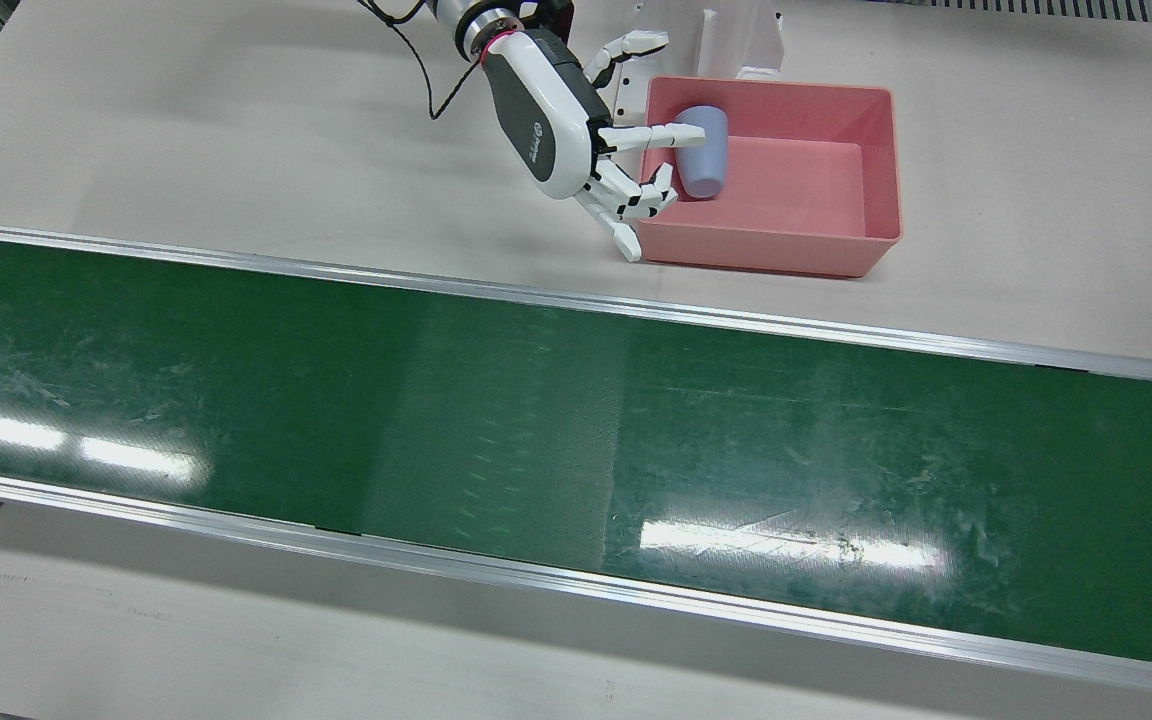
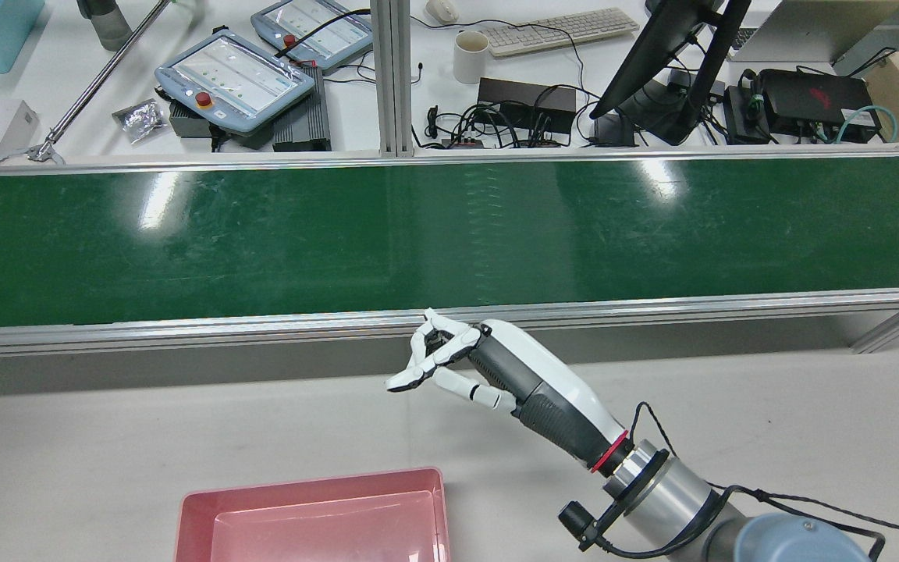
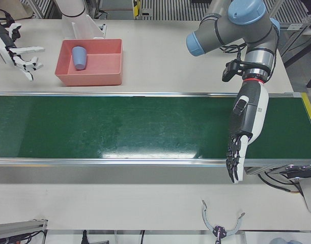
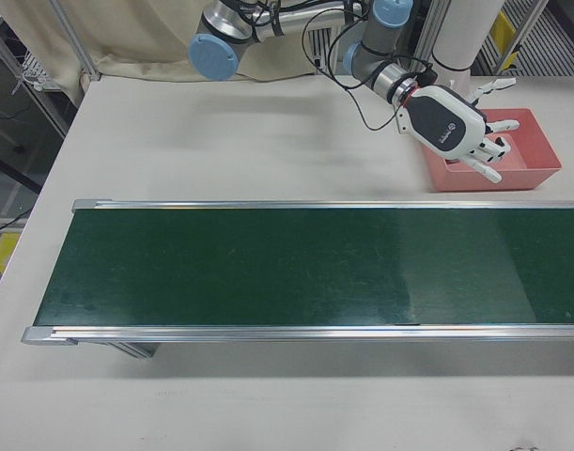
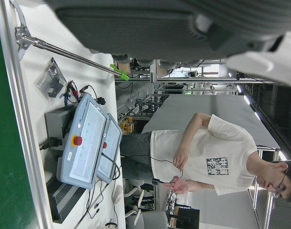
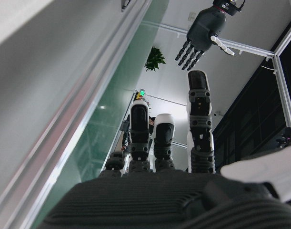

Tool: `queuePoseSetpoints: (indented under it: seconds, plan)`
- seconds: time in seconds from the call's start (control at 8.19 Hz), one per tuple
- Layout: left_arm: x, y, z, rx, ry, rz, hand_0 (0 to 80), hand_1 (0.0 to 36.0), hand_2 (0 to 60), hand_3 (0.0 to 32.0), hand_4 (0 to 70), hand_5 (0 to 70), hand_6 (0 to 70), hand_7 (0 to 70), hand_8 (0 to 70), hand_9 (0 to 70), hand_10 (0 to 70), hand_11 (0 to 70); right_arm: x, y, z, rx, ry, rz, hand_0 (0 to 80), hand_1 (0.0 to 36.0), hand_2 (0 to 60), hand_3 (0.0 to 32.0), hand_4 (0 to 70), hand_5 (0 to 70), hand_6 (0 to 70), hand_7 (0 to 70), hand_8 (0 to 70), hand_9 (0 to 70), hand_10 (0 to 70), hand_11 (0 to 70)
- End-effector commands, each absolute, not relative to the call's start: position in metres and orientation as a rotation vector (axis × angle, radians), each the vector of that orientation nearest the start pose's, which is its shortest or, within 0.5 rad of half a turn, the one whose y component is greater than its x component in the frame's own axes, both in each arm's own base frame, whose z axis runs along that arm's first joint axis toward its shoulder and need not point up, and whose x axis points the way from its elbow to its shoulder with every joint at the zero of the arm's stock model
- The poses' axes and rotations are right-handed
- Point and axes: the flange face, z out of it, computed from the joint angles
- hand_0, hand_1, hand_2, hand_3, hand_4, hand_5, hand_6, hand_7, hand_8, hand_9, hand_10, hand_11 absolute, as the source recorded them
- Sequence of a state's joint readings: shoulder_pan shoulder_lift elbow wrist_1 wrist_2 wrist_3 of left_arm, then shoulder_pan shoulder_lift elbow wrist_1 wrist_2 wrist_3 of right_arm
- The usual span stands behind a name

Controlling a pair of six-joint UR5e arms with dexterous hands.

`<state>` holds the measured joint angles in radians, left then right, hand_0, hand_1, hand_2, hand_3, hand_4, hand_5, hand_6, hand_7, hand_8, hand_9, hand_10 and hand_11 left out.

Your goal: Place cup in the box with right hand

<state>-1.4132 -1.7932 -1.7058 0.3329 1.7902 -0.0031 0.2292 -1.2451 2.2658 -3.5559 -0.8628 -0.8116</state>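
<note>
Since the cup [image 1: 703, 152] is already lying in the box [image 1: 876, 165], I am judging the task nearly finished, my right hand [image 1: 576, 125] hovering beside it with fingers [image 1: 652, 135] partly open, gripping nothing.

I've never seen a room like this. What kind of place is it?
Probably a robot testing lab. Two robot arms with hands, the right hand and the left hand, stand by a long green conveyor belt. Behind it sits a desk with control tablets, a keyboard and tangled cables.
</note>
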Motion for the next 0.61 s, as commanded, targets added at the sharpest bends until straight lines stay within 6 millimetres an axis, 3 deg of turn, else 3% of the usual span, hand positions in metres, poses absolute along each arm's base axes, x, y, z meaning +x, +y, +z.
queuePoseSetpoints:
  seconds: [0.0, 0.12, 0.24, 0.37, 0.49]
  plan:
    - [-0.022, -0.571, 0.537, -0.387, 2.04, -1.991, 0.0, 0.0, 0.0, 0.0, 0.0, 0.0, 0.0, 0.0, 0.0, 0.0, 0.0, 0.0, -0.313, -0.382, 0.272, 0.044, 3.088, -1.733, 7.9, 0.0, 1.4, 0.0, 62.5, 0.9, 27.2, 70.0, 31.9, 57.0, 24.3, 33.6]
    - [-0.022, -0.571, 0.537, -0.387, 2.04, -1.991, 0.0, 0.0, 0.0, 0.0, 0.0, 0.0, 0.0, 0.0, 0.0, 0.0, 0.0, 0.0, -0.276, -0.41, 0.285, -0.04, 3.045, -1.76, 15.2, 0.0, 0.0, 0.0, 59.6, 1.7, 27.0, 70.0, 32.8, 58.0, 25.9, 36.2]
    - [-0.022, -0.571, 0.537, -0.387, 2.04, -1.991, 0.0, 0.0, 0.0, 0.0, 0.0, 0.0, 0.0, 0.0, 0.0, 0.0, 0.0, 0.0, -0.243, -0.451, 0.314, -0.086, 2.954, -1.845, 24.3, 0.0, 0.0, 0.0, 53.4, 2.5, 25.1, 70.0, 32.1, 57.6, 26.8, 37.7]
    - [-0.023, -0.571, 0.537, -0.386, 2.041, -1.992, 0.0, 0.0, 0.0, 0.0, 0.0, 0.0, 0.0, 0.0, 0.0, 0.0, 0.0, 0.0, -0.223, -0.499, 0.363, -0.026, 2.791, -1.944, 21.4, 0.0, 0.0, 0.0, 61.8, 0.9, 21.4, 70.0, 27.0, 51.6, 21.2, 29.3]
    - [-0.022, -0.571, 0.537, -0.387, 2.04, -1.991, 0.0, 0.0, 0.0, 0.0, 0.0, 0.0, 0.0, 0.0, 0.0, 0.0, 0.0, 0.0, -0.186, -0.537, 0.398, -0.032, 2.693, -1.974, 27.8, 0.0, 0.0, 0.0, 62.1, 0.1, 16.5, 70.0, 17.8, 37.9, 15.4, 21.2]
